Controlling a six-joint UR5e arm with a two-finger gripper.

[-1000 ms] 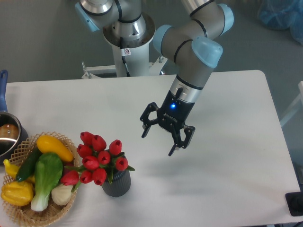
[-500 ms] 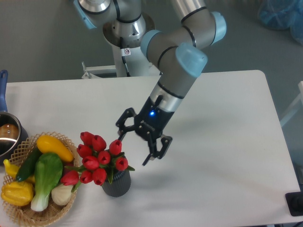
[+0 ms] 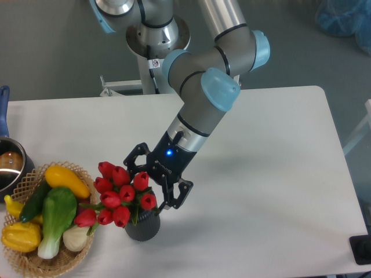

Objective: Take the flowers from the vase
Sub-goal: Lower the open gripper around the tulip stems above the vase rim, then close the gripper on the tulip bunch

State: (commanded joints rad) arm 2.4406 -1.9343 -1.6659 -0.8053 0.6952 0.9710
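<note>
Flowers sit in the vase, lower left of centre on the white counter; red buds fan out above the rim, leaves spilling toward the left. Claw hangs at the right edge of the bunch, jaws spread wide, one finger near the upper buds, the other low by the rightmost bud. Contact cannot be told; nothing is gripped yet.

Handling, by judgement: bunch looks light, buds soft and easily crushed or knocked aside. Better hold is lower, on the gathered stems just above the vase mouth, though buds screen that spot. Vase is small and may tip or lift with the stems.

Wicker basket of vegetables stands just left of the vase.
</note>
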